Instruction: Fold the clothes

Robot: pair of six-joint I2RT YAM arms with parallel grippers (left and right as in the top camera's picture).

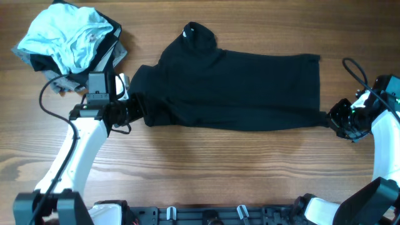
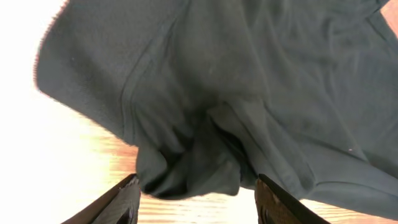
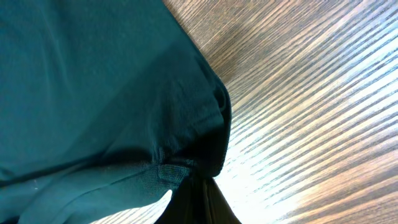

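Robotics laboratory bench. A white-and-black jointed left arm (image 1: 78, 147) and matching right arm (image 1: 387, 140) stood at a black mounting rail (image 1: 187, 216) along a brown wood-grain table (image 1: 206, 169); loose black cable (image 1: 354, 65) looped beside them.

Lt-blue garment (image 1: 65, 34) atop grey garment (image 1: 60, 83), top-left of wooden table (image 1: 219, 169)

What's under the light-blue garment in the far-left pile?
Grey fabric and darker fabric stick out beneath the light-blue garment. How many pieces lie under it is hidden.
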